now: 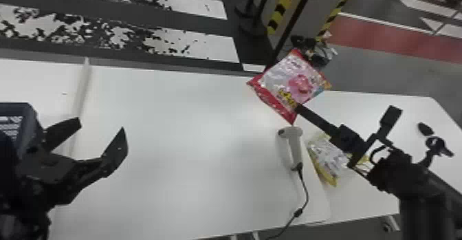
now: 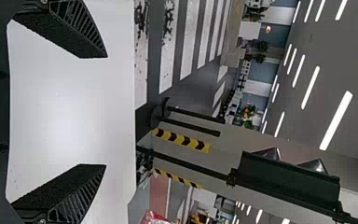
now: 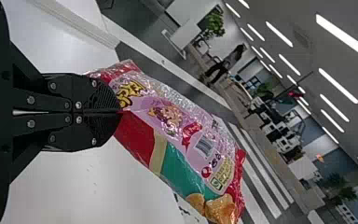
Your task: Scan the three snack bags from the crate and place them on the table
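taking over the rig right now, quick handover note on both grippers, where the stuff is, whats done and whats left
Right gripper: shut on an edge of the red-and-pink snack bag, held up off the table.
Left gripper: open and empty, over the table.
Scanner: on the table, cord attached.
Yellow-edged bag: lying beside the scanner, partly behind the right arm.
Done: one bag picked up; whether either bag has been scanned, I can't tell.
Left: likely scan the held bag if needed, set it down, then account for the rest of the three.
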{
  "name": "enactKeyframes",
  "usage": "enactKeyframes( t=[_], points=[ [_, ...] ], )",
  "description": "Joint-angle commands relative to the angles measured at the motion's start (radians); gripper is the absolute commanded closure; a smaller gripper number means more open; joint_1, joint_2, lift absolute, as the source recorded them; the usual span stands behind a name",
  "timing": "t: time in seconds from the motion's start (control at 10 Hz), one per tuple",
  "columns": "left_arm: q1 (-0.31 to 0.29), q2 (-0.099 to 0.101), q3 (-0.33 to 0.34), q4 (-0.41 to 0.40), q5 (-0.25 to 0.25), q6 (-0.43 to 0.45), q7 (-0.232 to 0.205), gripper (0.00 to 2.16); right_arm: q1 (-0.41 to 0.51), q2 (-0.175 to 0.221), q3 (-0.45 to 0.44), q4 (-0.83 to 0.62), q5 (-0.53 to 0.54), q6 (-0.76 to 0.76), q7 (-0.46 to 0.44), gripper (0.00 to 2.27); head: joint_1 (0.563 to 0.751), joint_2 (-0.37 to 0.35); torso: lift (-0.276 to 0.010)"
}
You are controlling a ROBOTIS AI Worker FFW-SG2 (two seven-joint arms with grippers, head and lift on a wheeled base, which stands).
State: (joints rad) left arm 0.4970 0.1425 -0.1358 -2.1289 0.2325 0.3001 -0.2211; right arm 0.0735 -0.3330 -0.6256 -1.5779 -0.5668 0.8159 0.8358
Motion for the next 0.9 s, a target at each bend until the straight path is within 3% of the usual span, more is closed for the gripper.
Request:
enactKeyframes(
  t=[0.0, 0.3, 0.5, 0.8],
  points=[
    [0.0, 0.002, -0.001, 0.001, 0.001, 0.0, -0.001, 0.03, -0.07, -0.021, -0.065, 0.091, 0.002, -0.004, -0.024, 2.24, 0.695, -0.35, -0.062],
    [-0.002, 0.006, -0.007, 0.001, 0.001, 0.0, -0.001, 0.03, -0.19, -0.09, -0.097, 0.34, -0.001, -0.108, -0.136, 2.24, 0.695, -0.35, -0.062],
    [-0.002, 0.012, -0.005, 0.001, 0.002, 0.0, -0.001, 0.03, -0.21, -0.1, -0.095, 0.397, 0.041, -0.175, -0.213, 2.24, 0.695, -0.35, -0.062],
    [-0.002, 0.014, -0.007, 0.0, 0.004, -0.003, -0.003, 0.03, -0.253, -0.096, -0.068, 0.509, 0.113, -0.228, -0.397, 2.24, 0.695, -0.35, -0.062]
  ],
)
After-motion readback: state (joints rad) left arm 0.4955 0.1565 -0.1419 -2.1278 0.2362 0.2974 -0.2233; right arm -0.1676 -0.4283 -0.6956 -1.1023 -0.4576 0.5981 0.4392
